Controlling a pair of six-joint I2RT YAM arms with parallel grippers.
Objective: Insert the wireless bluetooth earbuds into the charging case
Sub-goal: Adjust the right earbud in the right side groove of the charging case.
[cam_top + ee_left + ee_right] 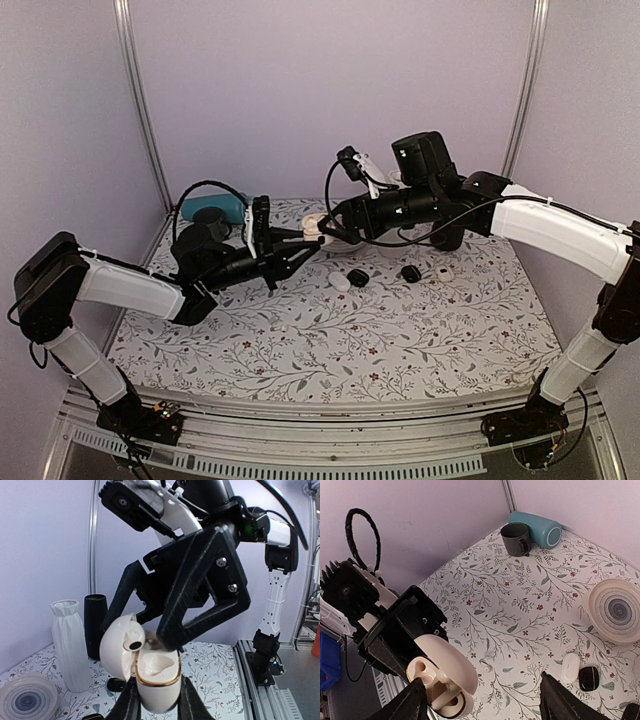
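Observation:
My left gripper (308, 238) is shut on the charging case (316, 226) and holds it in the air with its flip lid (119, 647) open. In the left wrist view the case body (158, 682) sits upright between my fingers (129, 704). One white earbud (440, 700) appears to lie in a well; the other well (420, 667) looks empty. A second earbud (485, 668) lies on the table below. My right gripper (487, 705) is open wide and empty, directly over the case; one fingertip (169, 639) is at the case's rim.
A white oval pod (570, 666) and a black pod (590, 678) lie on the floral table, with more pods (410, 272) further right. A plate (616, 610), a dark mug (516, 538), a teal cylinder (537, 527), a white vase (70, 645) and a black tube (95, 625) stand along the back.

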